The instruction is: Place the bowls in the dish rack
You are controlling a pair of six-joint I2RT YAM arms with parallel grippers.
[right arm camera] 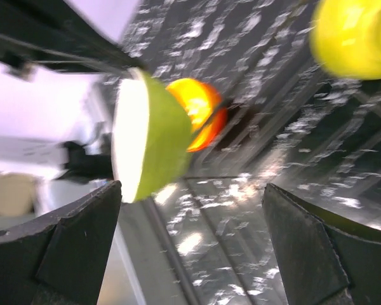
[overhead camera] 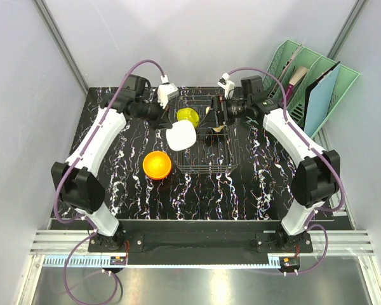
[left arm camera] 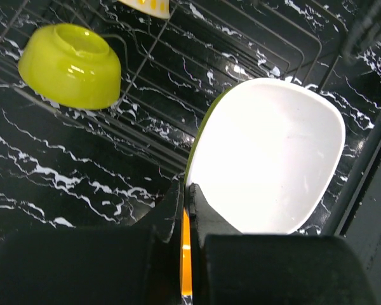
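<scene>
The dish rack (overhead camera: 223, 159), a dark wire basket, stands mid-table. A lime-yellow bowl (overhead camera: 188, 116) lies upside down inside it (left arm camera: 71, 65), and it shows blurred in the right wrist view (right arm camera: 355, 35). My left gripper (overhead camera: 167, 126) is shut on the rim of a bowl that is white inside and green outside (overhead camera: 181, 135), holding it tilted at the rack's left edge (left arm camera: 270, 155). An orange bowl (overhead camera: 157, 164) sits on the table left of the rack. My right gripper (overhead camera: 218, 117) hangs open over the rack's far end, its jaws (right arm camera: 190, 216) empty and facing the held bowl (right arm camera: 146, 143).
A mint-green slotted organiser (overhead camera: 308, 82) holding flat items stands at the back right. The black marble table (overhead camera: 133, 197) ends at a metal rail in front. Grey walls close in on both sides.
</scene>
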